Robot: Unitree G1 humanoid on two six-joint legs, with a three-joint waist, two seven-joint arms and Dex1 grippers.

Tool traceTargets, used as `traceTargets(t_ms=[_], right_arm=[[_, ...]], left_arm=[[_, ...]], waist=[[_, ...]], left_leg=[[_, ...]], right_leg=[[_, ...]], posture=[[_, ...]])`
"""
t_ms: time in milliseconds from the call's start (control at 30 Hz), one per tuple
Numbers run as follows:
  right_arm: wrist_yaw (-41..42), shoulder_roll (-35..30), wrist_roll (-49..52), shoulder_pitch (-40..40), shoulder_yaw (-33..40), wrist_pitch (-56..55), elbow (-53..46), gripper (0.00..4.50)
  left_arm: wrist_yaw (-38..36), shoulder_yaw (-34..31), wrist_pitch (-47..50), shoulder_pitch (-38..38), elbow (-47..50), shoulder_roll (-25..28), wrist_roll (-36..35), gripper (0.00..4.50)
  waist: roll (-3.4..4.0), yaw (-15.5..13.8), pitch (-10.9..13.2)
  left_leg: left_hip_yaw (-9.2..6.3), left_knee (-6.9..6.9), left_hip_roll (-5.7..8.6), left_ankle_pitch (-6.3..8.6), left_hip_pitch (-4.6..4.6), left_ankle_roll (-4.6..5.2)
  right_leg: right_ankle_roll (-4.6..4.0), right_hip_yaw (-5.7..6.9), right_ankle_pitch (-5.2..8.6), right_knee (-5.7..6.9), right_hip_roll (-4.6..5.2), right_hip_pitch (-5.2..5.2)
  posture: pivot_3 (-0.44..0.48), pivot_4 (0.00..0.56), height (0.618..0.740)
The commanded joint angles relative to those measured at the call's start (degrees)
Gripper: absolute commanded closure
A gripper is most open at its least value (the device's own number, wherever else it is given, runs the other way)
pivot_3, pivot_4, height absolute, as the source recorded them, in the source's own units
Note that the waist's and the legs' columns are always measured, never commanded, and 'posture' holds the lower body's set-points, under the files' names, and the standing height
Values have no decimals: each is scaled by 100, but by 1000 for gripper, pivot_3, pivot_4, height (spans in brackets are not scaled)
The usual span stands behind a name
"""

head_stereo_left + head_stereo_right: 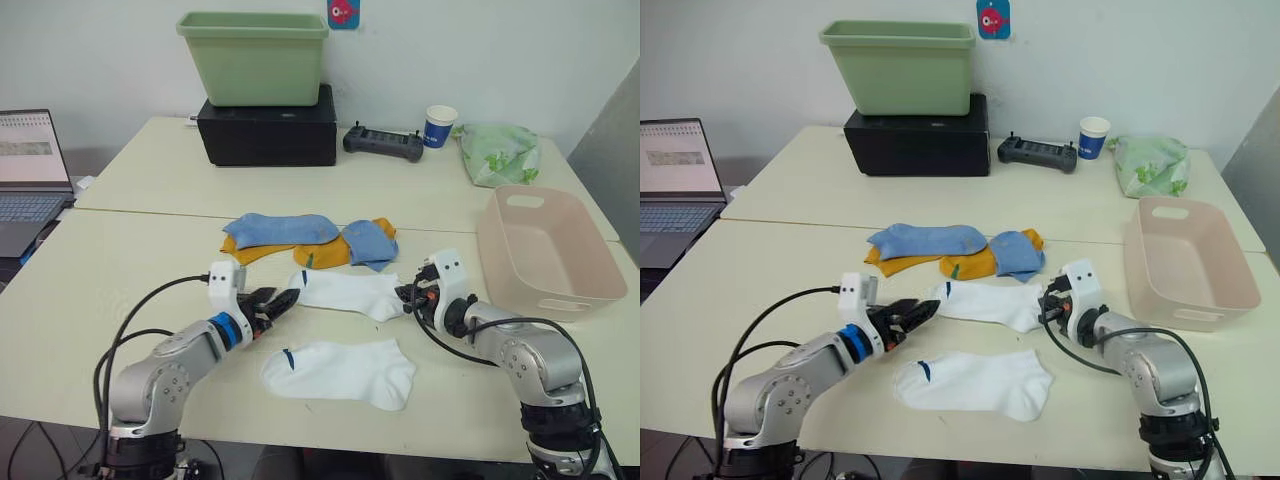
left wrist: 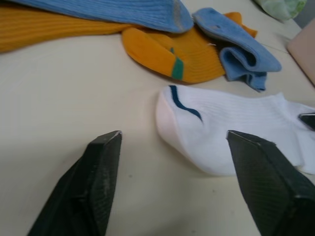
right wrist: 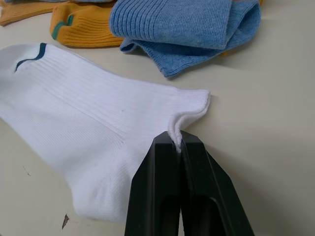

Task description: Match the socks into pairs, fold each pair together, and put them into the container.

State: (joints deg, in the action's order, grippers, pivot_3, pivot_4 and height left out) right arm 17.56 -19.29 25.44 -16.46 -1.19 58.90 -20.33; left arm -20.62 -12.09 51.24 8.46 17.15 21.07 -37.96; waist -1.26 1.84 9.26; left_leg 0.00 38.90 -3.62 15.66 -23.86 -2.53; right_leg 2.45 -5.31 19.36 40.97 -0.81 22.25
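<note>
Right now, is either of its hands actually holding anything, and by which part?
Yes. The right gripper pinches the upper white sock by the edge of its cuff opening. The left gripper is open at that sock's toe end, holding nothing.

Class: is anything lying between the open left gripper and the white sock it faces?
Nothing visible. The left gripper is open, with its fingers right at the near end of the upper white sock, whose far edge the right gripper pinches.
</note>
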Motion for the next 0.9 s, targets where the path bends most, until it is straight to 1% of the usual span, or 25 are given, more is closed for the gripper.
traceTargets(t_ms=[33, 167, 267, 367, 600, 700, 767, 800, 900], right_arm=[[59, -50, 11, -4, 1, -81, -297, 4500], [98, -92, -21, -27, -88, -114, -278, 4500], [103, -88, -28, -50, -120, -122, -268, 4500], [134, -107, -39, -53, -134, -148, -243, 4500], [164, -121, -79, -52, -152, -216, -195, 4500], [162, -103, -101, -31, -140, -232, -210, 4500], [156, -82, -115, -22, -139, -225, -250, 4500], [151, -72, -117, -18, -116, -242, -282, 4500], [137, -25, -52, -29, -6, -235, -375, 4500]], left_arm=[[-61, 204, 19, 324, -231, 109, 149, 29], [-288, 689, -111, 654, -640, 169, 447, 29], [-194, 828, -96, 924, -1070, 90, 656, 29], [-303, 949, -44, 1121, -1335, 70, 750, 625], [-511, 1140, 57, 1226, -1476, 53, 908, 2700], [-639, 1272, 89, 1126, -1326, 95, 945, 3619], [-661, 1237, 117, 1081, -1245, 102, 931, 4254], [-619, 1150, 137, 1060, -1186, 84, 901, 4471], [-603, 918, 192, 985, -937, 59, 733, 4471]], waist=[[0, -2, 0], [0, -11, 0], [1, -19, 0], [1, -19, -1], [1, -23, -1], [1, -24, -1], [1, -24, -1], [1, -23, -1], [1, -18, -1]], left_leg=[[0, 0, 1, 0, 0, 0], [0, 0, 1, 0, -1, 0], [0, 0, 2, 0, 0, -1], [0, 0, 3, 0, 1, -1], [0, 0, 3, 0, 0, -1], [0, 0, 2, 0, 0, -1], [0, 0, 2, -1, 0, -1], [0, 0, 2, 0, 0, -1], [0, 0, 1, 0, 0, -1]], right_leg=[[0, 0, 0, -1, 0, 0], [0, 1, 0, -4, 1, -1], [0, 2, 0, -4, 1, -2], [0, 3, 0, -3, 2, -4], [0, 4, 0, -5, 3, -5], [0, 4, 0, -5, 3, -5], [0, 3, 0, -5, 3, -5], [0, 3, 0, -6, 3, -5], [0, 2, 0, -6, 3, -4]], posture=[[0, 150, 696], [0, 150, 696], [0, 150, 696], [0, 150, 696], [0, 150, 696], [0, 150, 696], [0, 150, 696], [0, 150, 696], [0, 150, 696]])
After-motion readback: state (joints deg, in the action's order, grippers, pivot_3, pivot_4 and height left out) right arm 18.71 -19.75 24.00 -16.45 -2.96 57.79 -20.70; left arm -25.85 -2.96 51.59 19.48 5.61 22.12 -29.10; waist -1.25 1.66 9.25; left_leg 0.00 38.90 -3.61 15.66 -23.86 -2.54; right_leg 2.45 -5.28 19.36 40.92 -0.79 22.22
